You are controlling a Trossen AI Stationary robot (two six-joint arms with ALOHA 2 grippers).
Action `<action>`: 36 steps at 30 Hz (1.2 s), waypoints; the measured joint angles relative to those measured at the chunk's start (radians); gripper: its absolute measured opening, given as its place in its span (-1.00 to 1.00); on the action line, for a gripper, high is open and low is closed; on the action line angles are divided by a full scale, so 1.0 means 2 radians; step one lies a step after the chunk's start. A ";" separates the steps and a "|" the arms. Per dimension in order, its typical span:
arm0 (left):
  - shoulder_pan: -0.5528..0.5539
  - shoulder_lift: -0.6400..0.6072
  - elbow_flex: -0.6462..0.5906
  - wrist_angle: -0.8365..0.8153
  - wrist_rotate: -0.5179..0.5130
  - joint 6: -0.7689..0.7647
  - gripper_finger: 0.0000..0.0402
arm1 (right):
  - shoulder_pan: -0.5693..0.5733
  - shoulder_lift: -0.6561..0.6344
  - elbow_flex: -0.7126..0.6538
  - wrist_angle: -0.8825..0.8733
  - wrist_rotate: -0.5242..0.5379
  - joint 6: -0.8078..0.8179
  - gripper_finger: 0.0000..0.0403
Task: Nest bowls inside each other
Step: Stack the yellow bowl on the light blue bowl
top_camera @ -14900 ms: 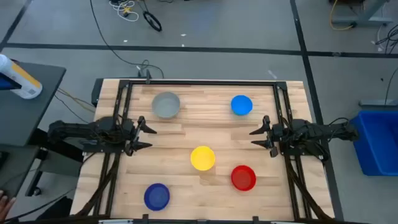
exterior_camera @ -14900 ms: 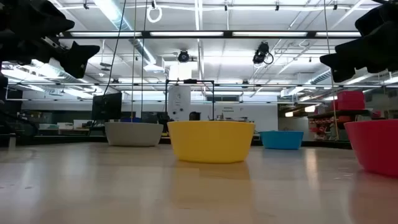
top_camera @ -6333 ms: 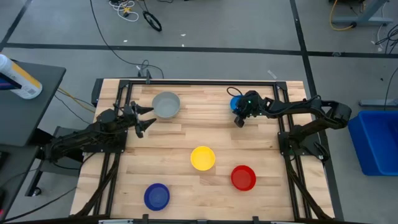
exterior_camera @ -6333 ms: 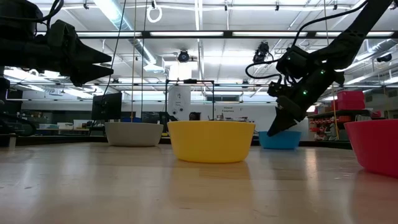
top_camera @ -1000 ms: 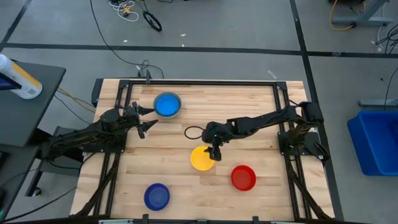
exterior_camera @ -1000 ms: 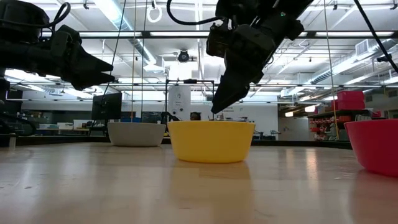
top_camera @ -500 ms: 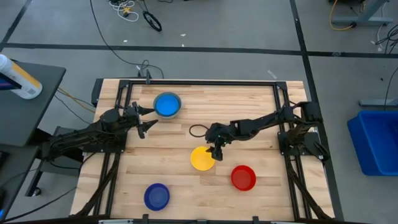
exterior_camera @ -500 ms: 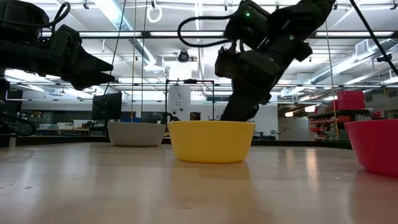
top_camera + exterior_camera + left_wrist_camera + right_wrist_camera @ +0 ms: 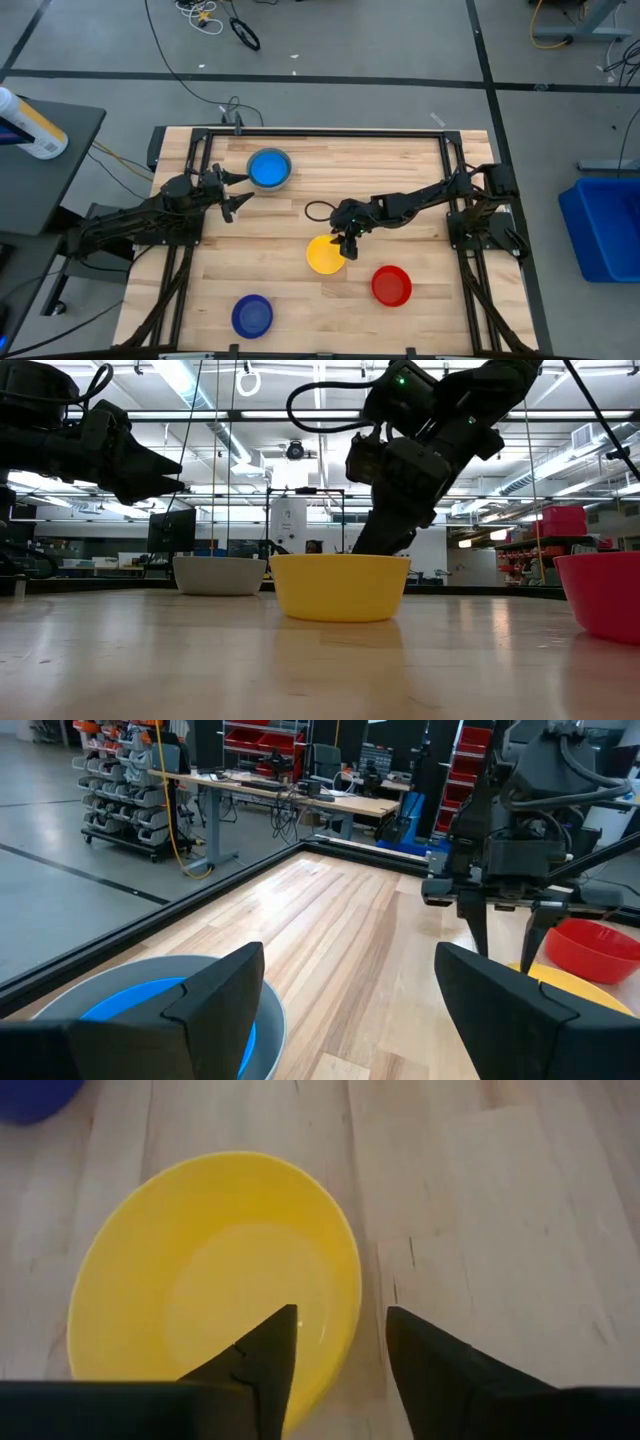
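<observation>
One finger of the right gripper (image 9: 335, 1342) has been lowered inside the yellow bowl (image 9: 210, 1270), jaws narrowed astride its rim but not yet clamped, so pickup is judged imminent; the left gripper (image 9: 229, 192) waits wide open, empty, beside the light blue bowl (image 9: 267, 167) already nested in the grey bowl (image 9: 216, 574).

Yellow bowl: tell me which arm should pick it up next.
The right arm. Its end effector is at the yellow bowl, fingers straddling the rim, one inside and one outside. The left end effector waits open beside the grey bowl holding the light blue bowl.
</observation>
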State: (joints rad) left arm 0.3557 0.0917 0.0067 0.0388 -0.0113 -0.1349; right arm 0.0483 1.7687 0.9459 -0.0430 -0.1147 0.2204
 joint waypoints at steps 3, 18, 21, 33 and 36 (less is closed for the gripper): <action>0.000 0.000 0.000 0.000 0.000 0.000 0.52 | 0.002 0.000 0.000 0.001 0.000 0.000 -0.25; 0.000 0.000 0.000 0.000 0.000 0.000 0.52 | 0.002 0.009 -0.010 0.022 0.005 0.000 -0.29; 0.000 0.000 0.000 0.000 0.000 0.000 0.52 | 0.002 0.010 -0.010 0.024 0.007 0.000 -0.37; 0.000 0.000 0.000 -0.001 0.000 0.000 0.52 | 0.006 0.010 -0.010 0.076 0.049 -0.032 -0.97; 0.000 0.000 0.000 -0.001 0.000 0.000 0.52 | 0.001 0.010 -0.010 0.134 0.059 -0.058 -0.98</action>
State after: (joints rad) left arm 0.3561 0.0917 0.0067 0.0372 -0.0116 -0.1349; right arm 0.0504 1.7878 0.9264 0.2251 0.0034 0.1041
